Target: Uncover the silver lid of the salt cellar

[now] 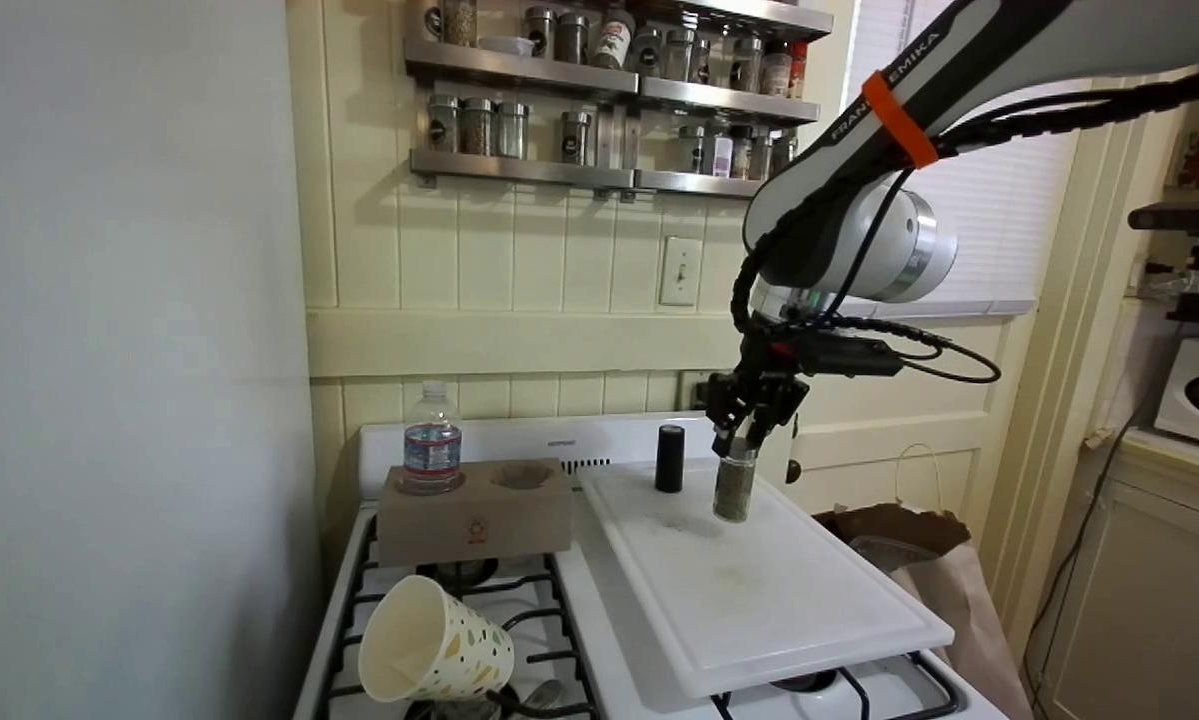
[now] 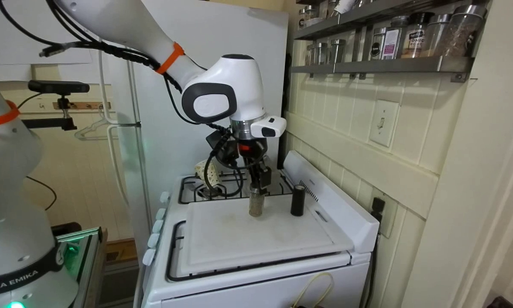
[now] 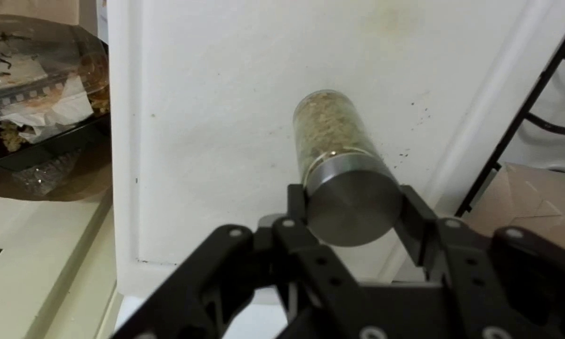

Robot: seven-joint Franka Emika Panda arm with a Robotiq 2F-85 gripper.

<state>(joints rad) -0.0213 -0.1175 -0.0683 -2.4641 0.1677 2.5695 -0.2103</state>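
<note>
Silver lid (image 3: 355,207) pinched, not yet off

The fingers (image 3: 417,226) grip the lid from opposite sides, probably because the lid alone must come away. It still caps the salt jar (image 3: 331,125), nearly upright over the cutting board (image 1: 729,590); whether the base touches cannot be told. Firm contact there would likely steady the jar during a pull. The black shaker (image 1: 669,460) stands apart, which should leave working room.

The lid (image 3: 354,205) is on the jar (image 3: 331,125). In an exterior view, the shaker (image 1: 670,460) stands on the board (image 1: 769,590), left of the jar.
</note>
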